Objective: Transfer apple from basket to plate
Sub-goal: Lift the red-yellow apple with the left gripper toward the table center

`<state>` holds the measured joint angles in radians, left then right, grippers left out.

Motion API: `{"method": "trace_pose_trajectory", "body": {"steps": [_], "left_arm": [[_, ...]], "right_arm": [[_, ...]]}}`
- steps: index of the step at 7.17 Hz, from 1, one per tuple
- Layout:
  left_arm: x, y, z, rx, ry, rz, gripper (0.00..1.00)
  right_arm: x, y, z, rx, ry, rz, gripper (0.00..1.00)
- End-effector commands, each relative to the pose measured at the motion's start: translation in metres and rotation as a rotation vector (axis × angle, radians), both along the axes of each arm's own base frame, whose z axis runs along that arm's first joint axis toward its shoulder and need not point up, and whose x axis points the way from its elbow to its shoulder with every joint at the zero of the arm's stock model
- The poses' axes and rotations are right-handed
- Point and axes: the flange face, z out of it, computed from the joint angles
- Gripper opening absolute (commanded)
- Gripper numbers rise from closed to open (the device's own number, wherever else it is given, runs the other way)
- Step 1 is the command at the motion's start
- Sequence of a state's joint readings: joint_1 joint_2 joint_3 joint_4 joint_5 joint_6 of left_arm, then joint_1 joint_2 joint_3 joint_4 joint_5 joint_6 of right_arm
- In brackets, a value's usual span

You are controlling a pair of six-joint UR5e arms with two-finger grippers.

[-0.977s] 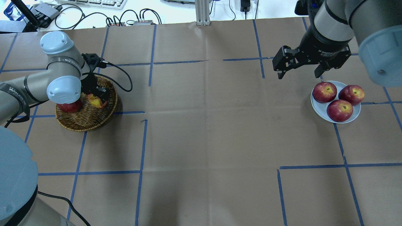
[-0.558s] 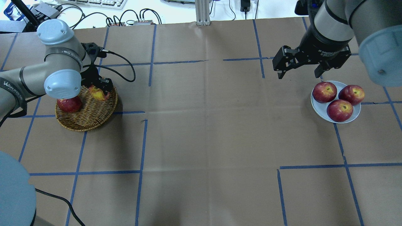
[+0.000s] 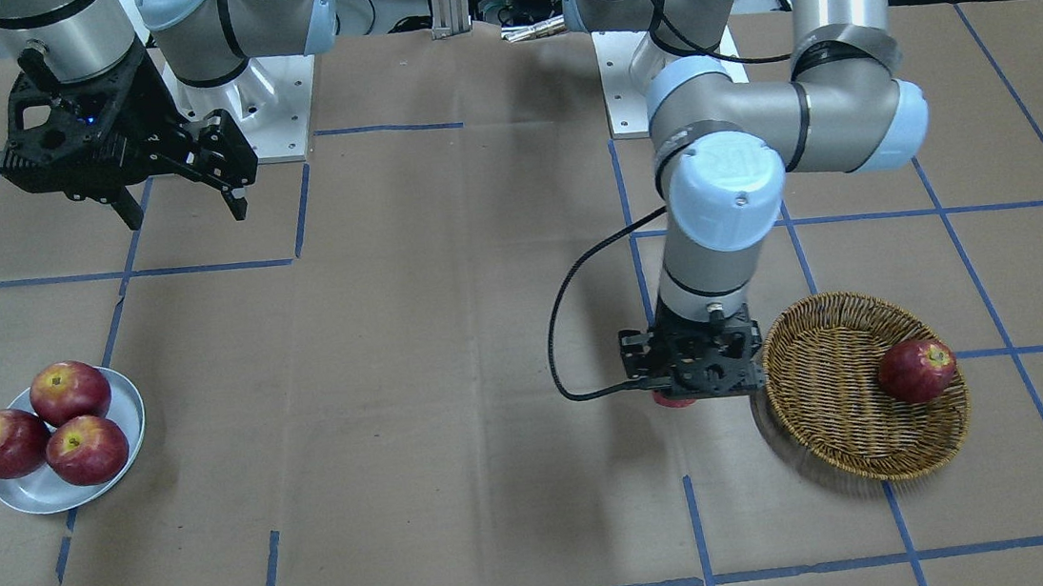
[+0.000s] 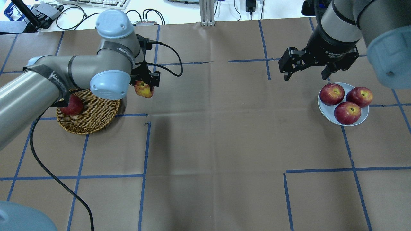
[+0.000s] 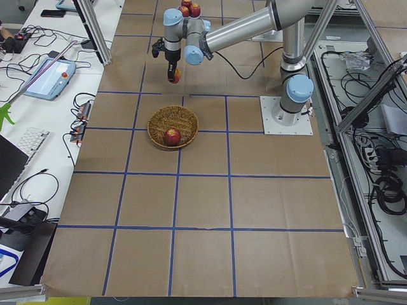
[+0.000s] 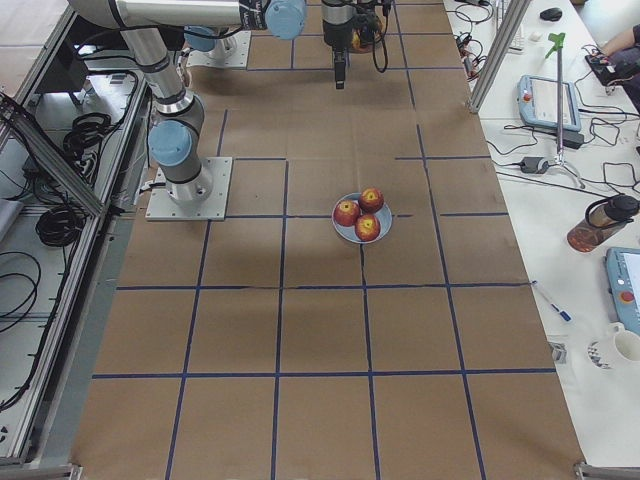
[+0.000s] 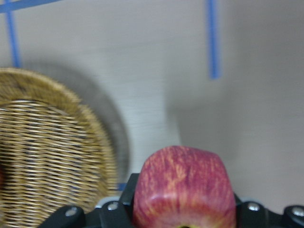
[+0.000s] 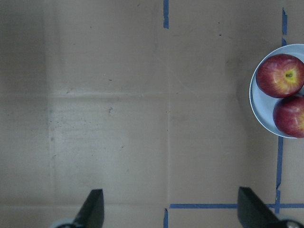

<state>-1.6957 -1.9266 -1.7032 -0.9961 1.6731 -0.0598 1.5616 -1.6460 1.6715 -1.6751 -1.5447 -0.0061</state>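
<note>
My left gripper (image 4: 145, 85) is shut on the pinkish-red, yellow-streaked apple (image 4: 144, 91) and holds it above the table, just right of the wicker basket (image 4: 93, 120). The left wrist view shows the apple (image 7: 183, 185) between the jaws, with the basket (image 7: 52, 152) to its left. The pale plate (image 4: 325, 110) lies at the far right and carries three dark red apples. My right gripper (image 4: 305, 75) is open and empty, hovering beside the plate's far-left side. In the front-facing view the left gripper (image 3: 693, 384) hides most of the apple.
One dark red apple (image 4: 72, 106) remains in the basket. A black cable (image 4: 167, 61) trails from the left wrist. Blue tape lines cross the brown paper-covered table (image 4: 212, 134). Cables and keyboards lie beyond the far edge.
My left gripper has lifted the apple out of the basket and carried it right, past the basket's rim. The right arm has not moved.
</note>
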Motion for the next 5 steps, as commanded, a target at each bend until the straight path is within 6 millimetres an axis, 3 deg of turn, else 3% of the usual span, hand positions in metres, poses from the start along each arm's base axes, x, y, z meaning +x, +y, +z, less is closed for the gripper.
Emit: {"method": "trace_pose_trajectory", "body": {"steps": [1,2,3,5], "left_arm": [[-0.115,0.016,-0.018,-0.004,0.03,0.061,0.46],[-0.163,0.021,-0.041,0.006,0.033,0.067,0.46],[-0.19,0.021,-0.064,0.025,0.024,0.035,0.46],[-0.201,0.031,-0.089,0.075,0.045,0.021,0.46]], "right_arm": [[0.0,0.0,0.0,0.0,0.002,0.0,1.0],[0.0,0.0,0.0,0.0,0.0,0.002,1.0],[0.0,0.0,-0.001,0.004,0.0,0.0,1.0],[0.0,0.0,-0.001,0.004,0.0,0.0,1.0]]}}
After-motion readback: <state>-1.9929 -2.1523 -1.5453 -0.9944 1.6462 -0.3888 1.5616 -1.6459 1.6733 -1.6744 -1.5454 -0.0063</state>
